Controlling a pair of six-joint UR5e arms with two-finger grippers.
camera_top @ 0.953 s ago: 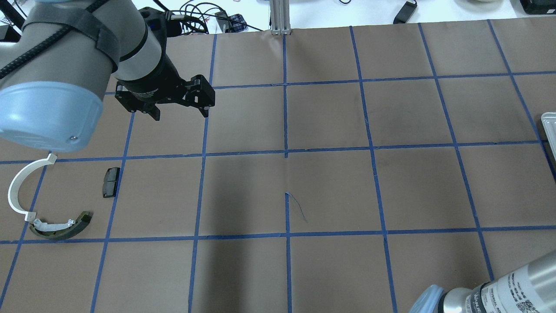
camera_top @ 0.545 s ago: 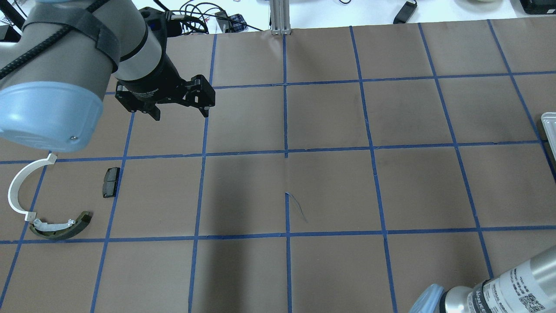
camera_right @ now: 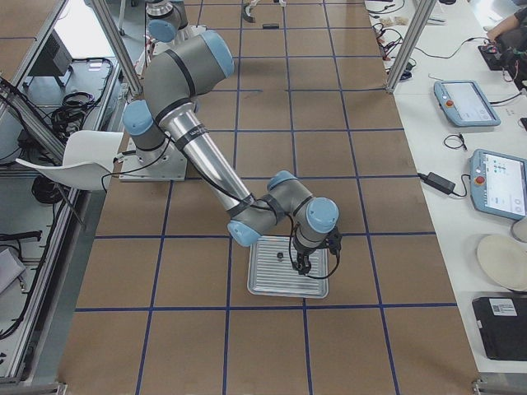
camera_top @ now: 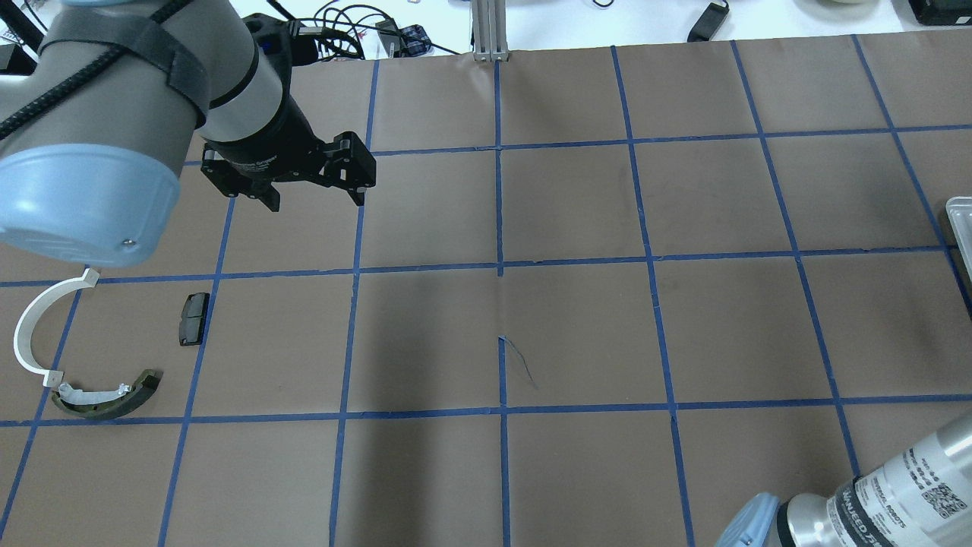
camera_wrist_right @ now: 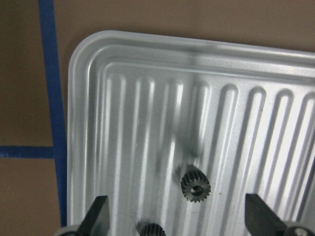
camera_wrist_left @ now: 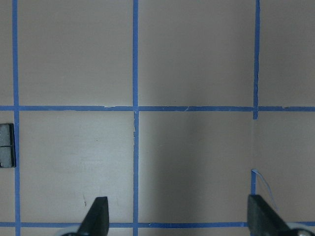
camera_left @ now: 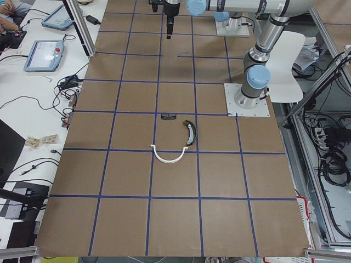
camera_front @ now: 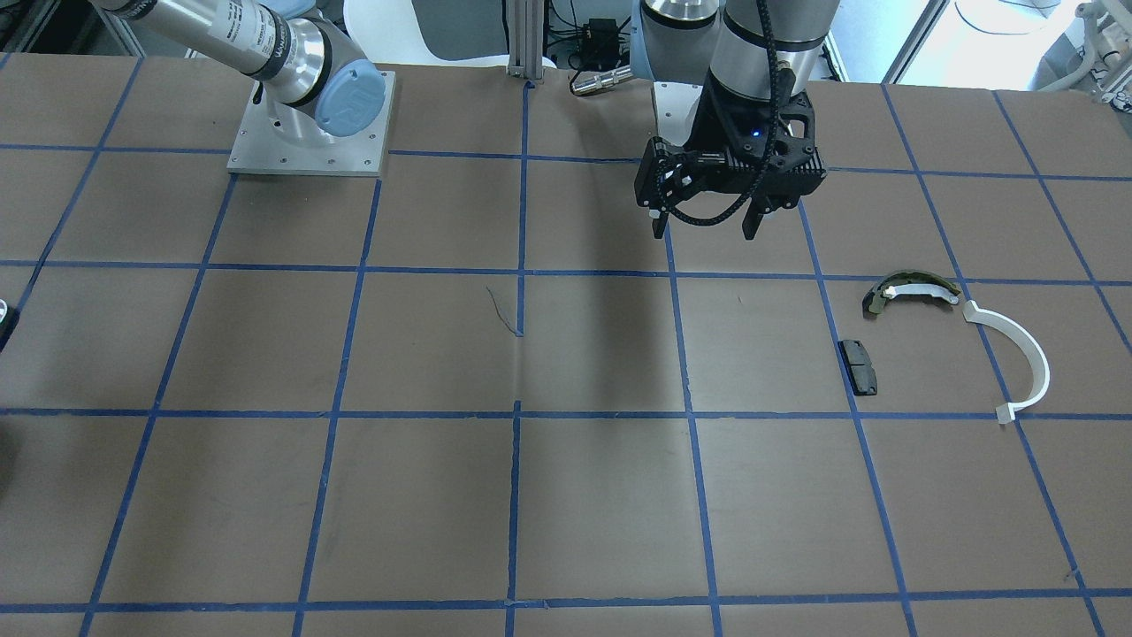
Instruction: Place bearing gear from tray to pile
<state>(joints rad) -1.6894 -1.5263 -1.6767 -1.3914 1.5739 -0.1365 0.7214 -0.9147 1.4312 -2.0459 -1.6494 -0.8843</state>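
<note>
A small dark bearing gear lies in the ribbed metal tray, also seen in the exterior right view. My right gripper is open and hovers over the tray, the gear between and ahead of its fingers. The pile lies at the table's far left: a white half-ring, an olive curved shoe and a black pad. My left gripper is open and empty, above the table and beyond the pile.
A second small dark part lies in the tray near the gear. The tray's edge shows at the overhead view's right edge. The right arm's elbow is at the bottom right. A base plate is bolted to the table.
The right arm's elbow has shifted slightly right and up at the bottom right of the overhead view. The left arm and the pile have not moved.
</note>
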